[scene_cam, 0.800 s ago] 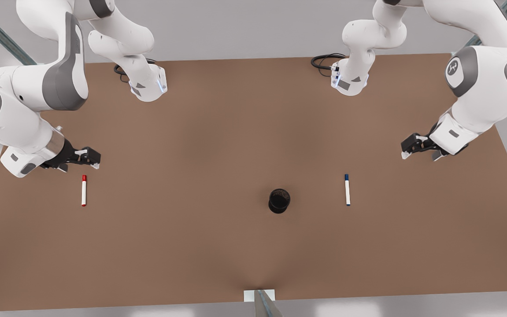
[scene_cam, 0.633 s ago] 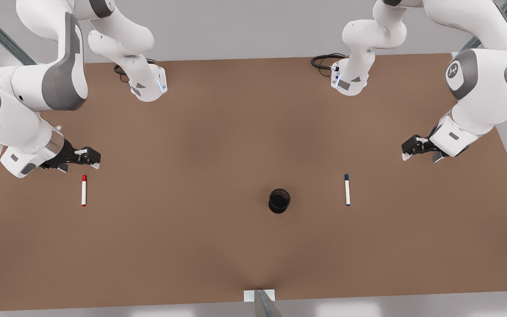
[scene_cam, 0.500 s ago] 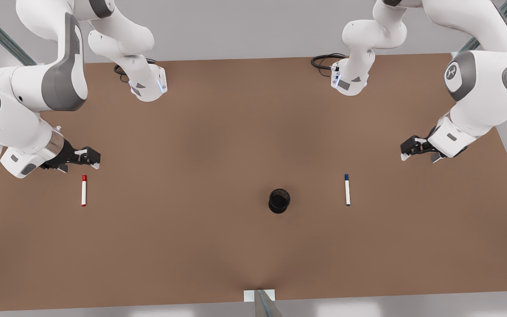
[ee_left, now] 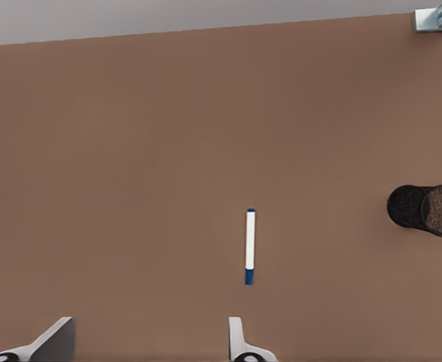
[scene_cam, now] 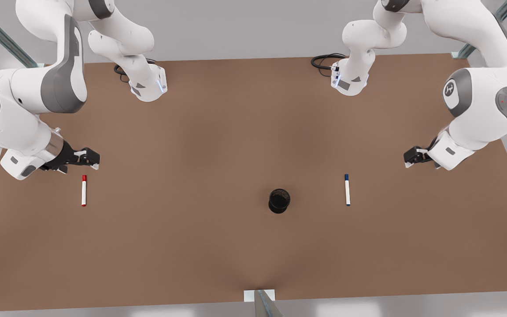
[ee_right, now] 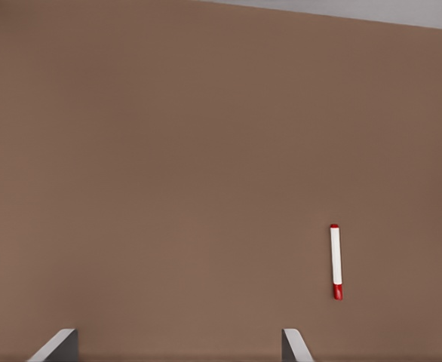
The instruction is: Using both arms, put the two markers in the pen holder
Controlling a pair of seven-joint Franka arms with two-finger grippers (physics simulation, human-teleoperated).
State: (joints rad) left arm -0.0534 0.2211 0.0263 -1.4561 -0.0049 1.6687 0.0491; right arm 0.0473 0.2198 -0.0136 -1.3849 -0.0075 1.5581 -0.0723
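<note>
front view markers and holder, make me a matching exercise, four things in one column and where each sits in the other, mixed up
Things:
1. red-capped marker
2. blue-capped marker
3. pen holder
4. left gripper

Places:
A. hovering open, out past the blue-capped marker at the front view's right
B. upright between the two markers
C. flat on the table at the front view's left
D. flat on the table, right of the holder in the front view

Pairs: 1-C, 2-D, 3-B, 4-A

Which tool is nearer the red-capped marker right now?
Right. The right tool hangs open just beyond the red-capped marker's cap end. The left tool, also open, is across the table, near the blue-capped marker.
</note>
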